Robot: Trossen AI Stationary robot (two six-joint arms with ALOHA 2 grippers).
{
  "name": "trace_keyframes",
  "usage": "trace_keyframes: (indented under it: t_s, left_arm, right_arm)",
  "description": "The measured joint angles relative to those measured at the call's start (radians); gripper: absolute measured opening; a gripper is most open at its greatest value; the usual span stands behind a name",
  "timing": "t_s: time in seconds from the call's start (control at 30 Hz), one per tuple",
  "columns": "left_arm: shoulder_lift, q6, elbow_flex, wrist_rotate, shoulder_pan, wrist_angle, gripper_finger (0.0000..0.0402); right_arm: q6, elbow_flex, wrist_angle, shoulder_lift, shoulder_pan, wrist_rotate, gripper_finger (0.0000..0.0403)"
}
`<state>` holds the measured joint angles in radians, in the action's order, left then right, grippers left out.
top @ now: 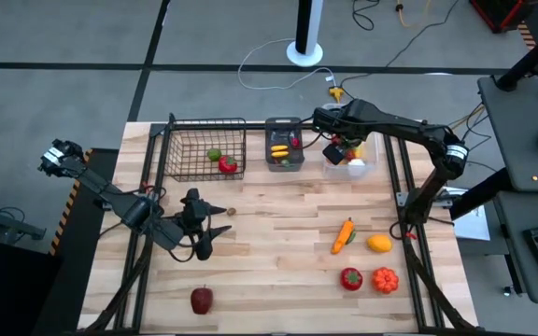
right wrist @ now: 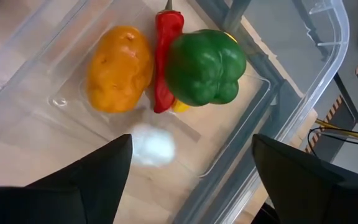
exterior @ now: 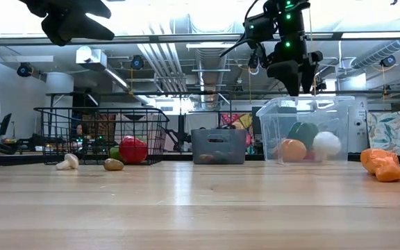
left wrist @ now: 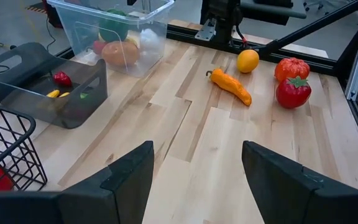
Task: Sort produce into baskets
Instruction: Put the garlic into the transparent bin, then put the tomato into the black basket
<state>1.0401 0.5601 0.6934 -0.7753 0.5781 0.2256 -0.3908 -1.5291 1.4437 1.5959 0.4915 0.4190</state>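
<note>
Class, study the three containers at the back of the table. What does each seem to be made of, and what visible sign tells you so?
Wire-mesh basket: thin black wire, probably coated metal; you see straight through its open grid.
Grey bin: likely matte plastic; its smooth, smoky see-through walls show little shine.
Clear tub: likely glossy transparent plastic; the green pepper and other produce show through its walls.
</note>
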Motion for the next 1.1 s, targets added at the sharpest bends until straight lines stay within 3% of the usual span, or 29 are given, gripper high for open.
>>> trace_keyframes:
  t_s: [0.27, 0.47, 0.77, 1.1]
  left_arm:
    - [0.000, 0.003, 0.000, 0.000, 0.000, 0.000, 0.0226]
    - [0.000, 0.005, 0.000, 0.000, 0.000, 0.000, 0.0226]
    - [0.000, 0.005, 0.000, 0.000, 0.000, -0.001, 0.0226]
    - [0.000, 0.002, 0.000, 0.000, 0.000, -0.001, 0.0226]
  right_arm:
    - [-0.012, -0.019, -0.012, -0.027, -0.009, 0.000, 0.0315]
    - [-0.089, -0.075, -0.014, -0.091, -0.084, -0.023, 0.0306]
    - [-0.191, -0.090, -0.100, -0.151, -0.359, -0.168, 0.0315]
    - [-0.357, -0.092, -0.137, -0.080, -0.643, -0.308, 0.0316]
